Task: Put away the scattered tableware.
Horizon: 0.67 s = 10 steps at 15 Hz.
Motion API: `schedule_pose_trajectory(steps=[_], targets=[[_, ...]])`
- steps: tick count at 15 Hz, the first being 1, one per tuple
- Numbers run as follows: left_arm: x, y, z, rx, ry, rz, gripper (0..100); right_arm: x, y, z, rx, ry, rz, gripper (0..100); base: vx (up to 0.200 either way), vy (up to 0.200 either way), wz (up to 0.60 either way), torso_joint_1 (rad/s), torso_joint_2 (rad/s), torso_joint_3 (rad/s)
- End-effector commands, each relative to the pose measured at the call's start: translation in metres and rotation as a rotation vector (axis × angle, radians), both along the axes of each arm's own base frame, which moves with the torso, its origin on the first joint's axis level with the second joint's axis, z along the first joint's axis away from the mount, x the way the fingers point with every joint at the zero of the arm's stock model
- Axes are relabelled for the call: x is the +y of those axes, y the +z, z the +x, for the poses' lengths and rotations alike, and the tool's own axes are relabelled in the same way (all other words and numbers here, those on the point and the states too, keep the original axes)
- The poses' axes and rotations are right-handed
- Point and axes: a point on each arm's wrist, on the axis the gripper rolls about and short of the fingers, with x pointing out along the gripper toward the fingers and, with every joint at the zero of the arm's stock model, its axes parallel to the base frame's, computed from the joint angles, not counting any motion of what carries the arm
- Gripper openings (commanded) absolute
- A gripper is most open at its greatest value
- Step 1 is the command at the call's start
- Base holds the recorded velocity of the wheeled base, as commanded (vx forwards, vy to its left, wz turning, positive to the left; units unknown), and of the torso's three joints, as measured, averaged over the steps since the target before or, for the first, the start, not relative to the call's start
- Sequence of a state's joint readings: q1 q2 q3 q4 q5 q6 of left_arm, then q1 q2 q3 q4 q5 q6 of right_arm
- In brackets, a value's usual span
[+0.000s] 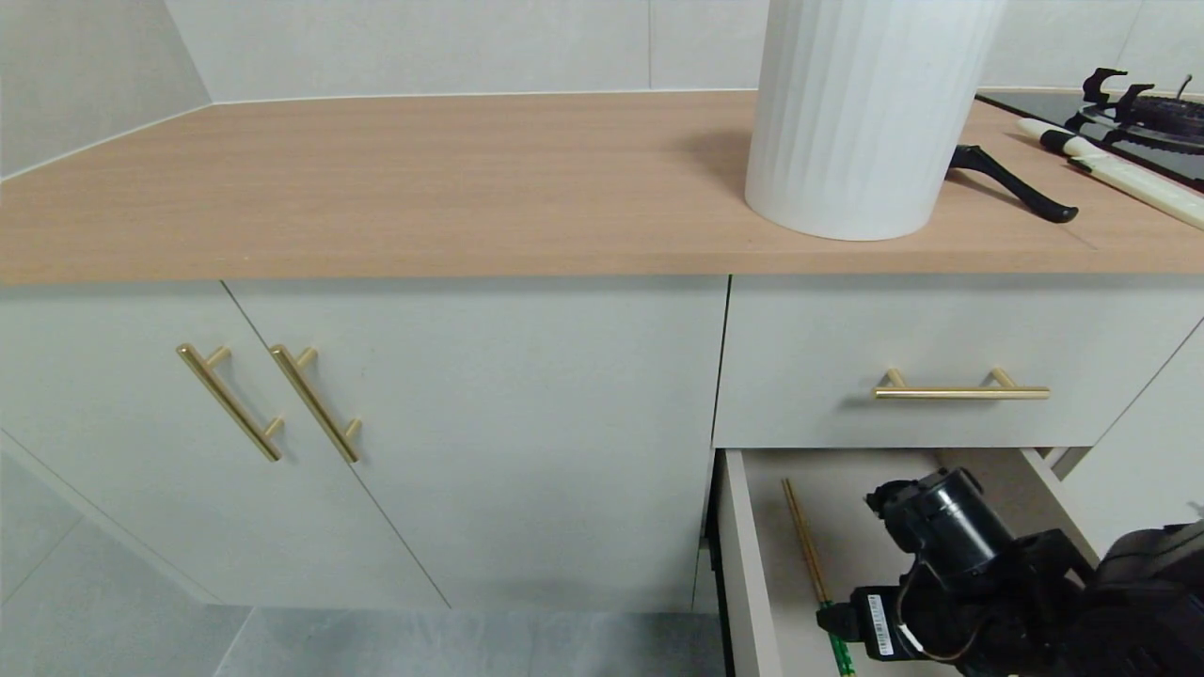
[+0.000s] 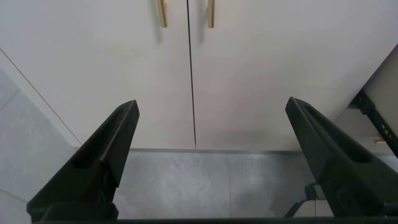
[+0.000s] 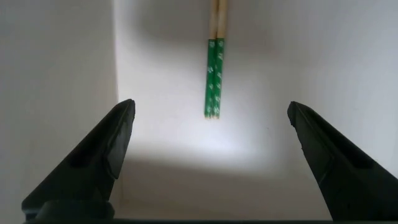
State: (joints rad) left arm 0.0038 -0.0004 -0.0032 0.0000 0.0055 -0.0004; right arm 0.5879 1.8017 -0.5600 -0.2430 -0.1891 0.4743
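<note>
Left gripper [image 2: 210, 106] hangs spread and empty before the pale cabinet doors [image 2: 249, 74], while the right gripper [image 3: 210, 104], likewise released, hovers over the green-tipped bamboo chopsticks [image 3: 215, 62] lying in the open pale drawer [image 1: 745, 555], whose wall it could clip on lifting out.

Matt wood-grain tabletop [image 1: 376, 188], brass-coloured metal drawer handle [image 1: 959, 391], ribbed white container [image 1: 856, 122], possibly plastic, wooden chopsticks [image 3: 214, 78], green-painted ends.

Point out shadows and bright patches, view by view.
Head view: soft shadow beside the white container on the countertop; right wrist view: bright patch on the drawer floor near the chopsticks; left wrist view: cabinet doors evenly lit.
</note>
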Motion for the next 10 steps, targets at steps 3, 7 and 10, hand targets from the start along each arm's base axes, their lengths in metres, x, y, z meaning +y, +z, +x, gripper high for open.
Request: schedule_pose_trajectory(steps=[3, 7, 10], targets=[[0.000, 0.000, 0.000, 0.001, 0.001, 0.000, 100, -0.024, 0.086, -0.036, -0.151, 0.046, 0.057, 100, 0.000, 0.000, 0.00, 0.000, 0.00, 0.000], [0.000, 0.000, 0.000, 0.001, 0.001, -0.001, 100, -0.058, 0.123, -0.060, -0.282, 0.075, 0.013, 100, 0.000, 0.000, 0.00, 0.000, 0.00, 0.000], [0.000, 0.000, 0.000, 0.001, 0.001, 0.000, 100, -0.068, 0.131, -0.064, -0.328, 0.057, 0.009, 100, 0.000, 0.000, 0.00, 0.000, 0.00, 0.000]])
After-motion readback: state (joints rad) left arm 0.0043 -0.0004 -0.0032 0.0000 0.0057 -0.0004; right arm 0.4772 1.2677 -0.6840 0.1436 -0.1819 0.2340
